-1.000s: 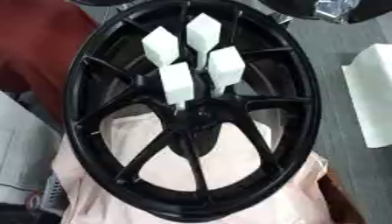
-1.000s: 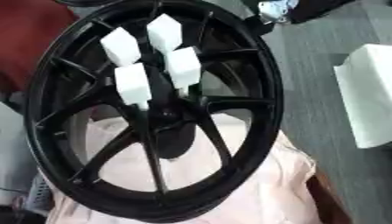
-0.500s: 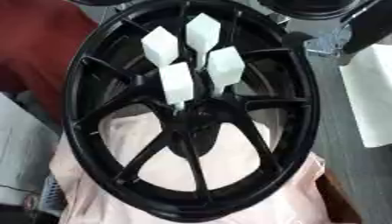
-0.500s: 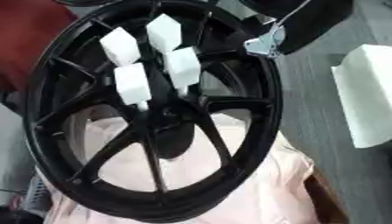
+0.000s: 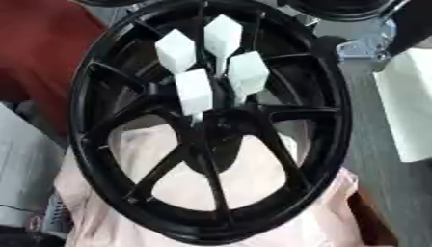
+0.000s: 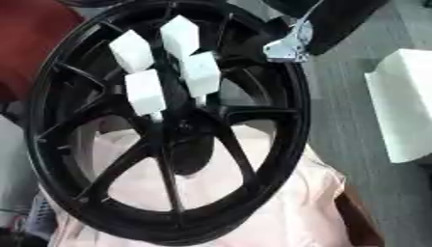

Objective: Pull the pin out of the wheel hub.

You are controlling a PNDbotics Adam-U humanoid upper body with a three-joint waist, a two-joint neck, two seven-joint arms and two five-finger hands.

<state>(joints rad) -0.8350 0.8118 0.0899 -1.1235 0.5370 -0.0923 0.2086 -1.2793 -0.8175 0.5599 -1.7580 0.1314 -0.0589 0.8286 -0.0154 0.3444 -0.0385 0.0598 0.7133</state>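
Four white block-headed pins stand in the middle of the black wheel hub (image 5: 211,144), clustered just above its centre where the spokes meet. The farthest pin (image 5: 222,34) sits highest; a second pin (image 5: 176,50) is just to the left of it and a little lower; a third pin (image 5: 248,72) is to the right, lower still; the nearest pin (image 5: 193,91) stands closest to the hub's centre, its thin stem running down into the hub. All four heads are close together, some seeming to touch, though I cannot tell for sure.

The wheel hub lies tilted, its rim filling most of my sight, and it rests on a pale pink cloth (image 5: 278,222) that shows through the lower spokes and spreads out beyond the near rim. To the right of the hub, apart from it, is a white rectangular block (image 6: 405,103). Beyond the hub's left rim is a dark red surface (image 5: 42,53).

My right arm (image 6: 325,21) comes in past the hub's upper right rim, black with a silver bracket (image 6: 287,44) just over the rim. I cannot tell how that hand's fingers are set. My left hand shows in neither view.
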